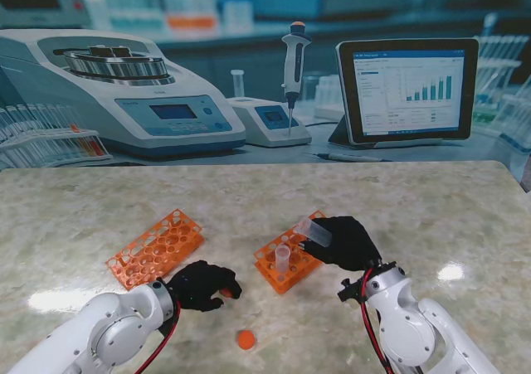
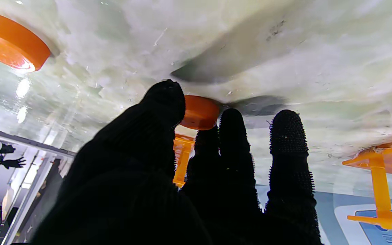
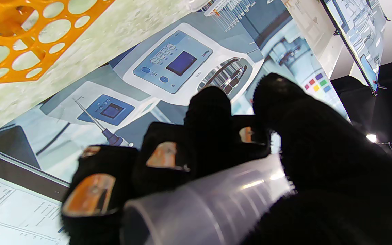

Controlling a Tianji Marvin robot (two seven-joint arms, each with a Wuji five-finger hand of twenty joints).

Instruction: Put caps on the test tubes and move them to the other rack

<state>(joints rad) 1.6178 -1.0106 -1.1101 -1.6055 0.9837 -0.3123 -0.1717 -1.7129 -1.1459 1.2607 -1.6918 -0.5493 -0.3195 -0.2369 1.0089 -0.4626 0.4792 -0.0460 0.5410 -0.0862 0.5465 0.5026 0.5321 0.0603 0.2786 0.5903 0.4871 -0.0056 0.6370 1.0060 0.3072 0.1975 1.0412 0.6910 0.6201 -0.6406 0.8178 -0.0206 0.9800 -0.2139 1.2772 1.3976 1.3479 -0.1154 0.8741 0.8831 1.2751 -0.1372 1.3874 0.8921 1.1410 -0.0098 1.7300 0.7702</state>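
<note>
The right wrist view shows the black-gloved right hand (image 3: 250,163) clamped around a clear plastic test tube (image 3: 209,207), uncapped. From the stand, it hovers over the orange rack (image 1: 286,262) mid-worktop. The left hand (image 1: 202,285), part open, has its fingertips at a round orange cap (image 2: 199,112) on the marble worktop (image 1: 249,200); another cap (image 1: 246,338) lies near the front edge

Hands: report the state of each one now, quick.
Left hand: fingers closing on an orange cap on the table; a firm grip cannot be told.
Right hand: shut on a clear test tube, uncapped.
</note>
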